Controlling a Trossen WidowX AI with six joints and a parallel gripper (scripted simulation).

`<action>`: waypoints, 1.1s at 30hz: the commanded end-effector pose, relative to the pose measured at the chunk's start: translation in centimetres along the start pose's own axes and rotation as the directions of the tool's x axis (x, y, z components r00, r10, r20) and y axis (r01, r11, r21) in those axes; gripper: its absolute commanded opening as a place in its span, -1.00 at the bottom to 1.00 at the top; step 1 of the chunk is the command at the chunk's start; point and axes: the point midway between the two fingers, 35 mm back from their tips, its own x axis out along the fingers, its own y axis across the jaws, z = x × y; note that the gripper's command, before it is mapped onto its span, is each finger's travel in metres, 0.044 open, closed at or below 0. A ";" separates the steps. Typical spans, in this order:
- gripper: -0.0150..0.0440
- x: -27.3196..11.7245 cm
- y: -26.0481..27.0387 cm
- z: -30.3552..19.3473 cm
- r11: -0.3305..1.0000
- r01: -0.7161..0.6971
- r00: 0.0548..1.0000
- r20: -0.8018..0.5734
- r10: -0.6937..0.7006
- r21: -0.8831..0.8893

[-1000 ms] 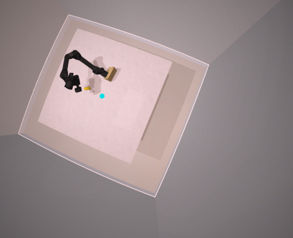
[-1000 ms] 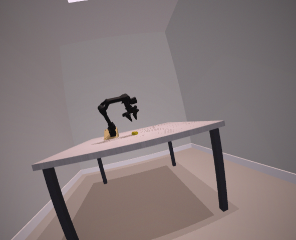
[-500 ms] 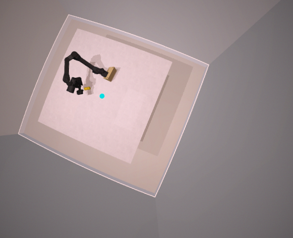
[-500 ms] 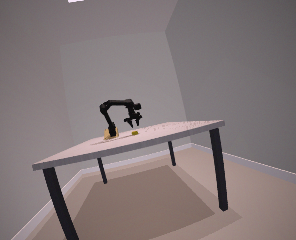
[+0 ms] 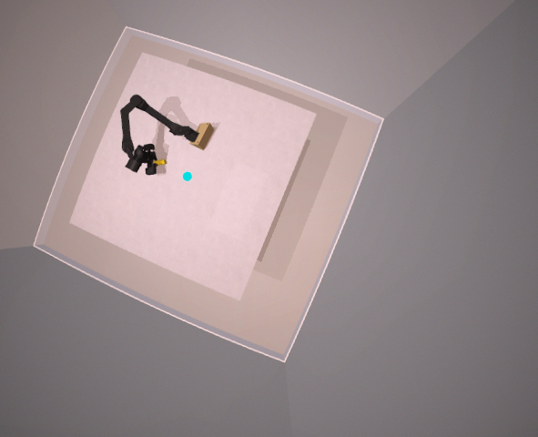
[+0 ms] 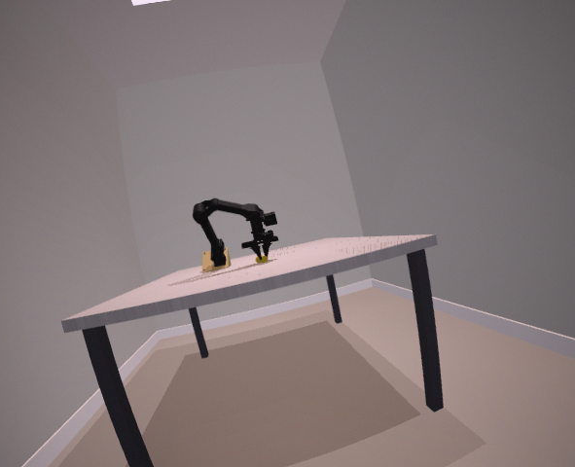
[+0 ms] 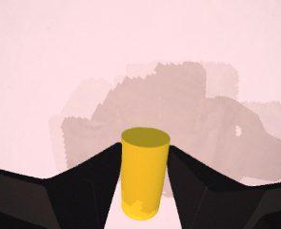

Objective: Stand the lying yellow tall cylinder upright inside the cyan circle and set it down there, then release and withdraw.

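Note:
The yellow tall cylinder [image 5: 161,162] [image 6: 261,260] [image 7: 144,176] lies on its side on the table. Its darker round end faces the top of the wrist view. My gripper [image 5: 154,162] [image 6: 262,257] [image 7: 145,150] is low at the table, with one finger against each long side of the cylinder, shut on it. The cyan circle [image 5: 187,176] is a flat disc on the table, to the right of and a little below the cylinder in the top view. It is not visible in the other two views.
The arm's tan base block [image 5: 206,136] [image 6: 208,261] stands above and to the right of the cylinder in the top view. The pale table [image 5: 188,235] [image 6: 176,302] has its nearest edge to the left of the gripper in that view.

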 end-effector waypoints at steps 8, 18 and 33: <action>-0.14 -1.3 0.2 -0.1 1.000 -0.013 1.000 -0.004 0.013 -0.017; -0.14 -4.6 0.5 0.0 0.999 -0.032 1.000 -0.001 0.032 -0.044; -0.14 -9.4 0.1 -0.1 0.995 -0.053 0.999 0.010 0.054 -0.084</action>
